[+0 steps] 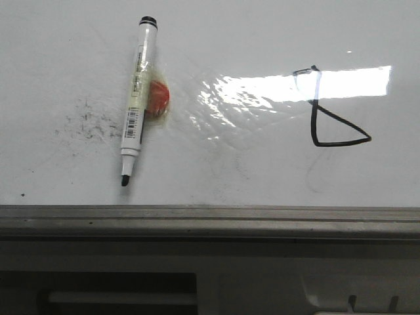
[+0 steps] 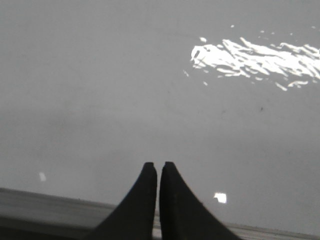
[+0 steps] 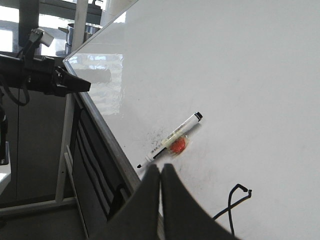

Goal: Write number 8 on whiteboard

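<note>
The whiteboard (image 1: 216, 170) is glossy white with glare and a grey rail along its near edge. A thin black angular number 8 (image 1: 328, 111) is drawn at its right, with a small upper loop and a larger triangular lower loop; part of it shows in the right wrist view (image 3: 235, 202). A white marker (image 1: 136, 98) with a black uncapped tip lies on the board at the left, an orange-red piece (image 1: 157, 97) taped to it; both show in the right wrist view (image 3: 172, 137). My left gripper (image 2: 158, 165) is shut and empty over bare board. My right gripper (image 3: 161, 166) is shut and empty, near the rail.
A smudgy patch of black specks (image 1: 88, 121) lies left of the marker. The grey metal rail (image 1: 210, 220) borders the board's near edge. In the right wrist view the other arm (image 3: 45, 77) reaches in past the board's edge, above a metal stand.
</note>
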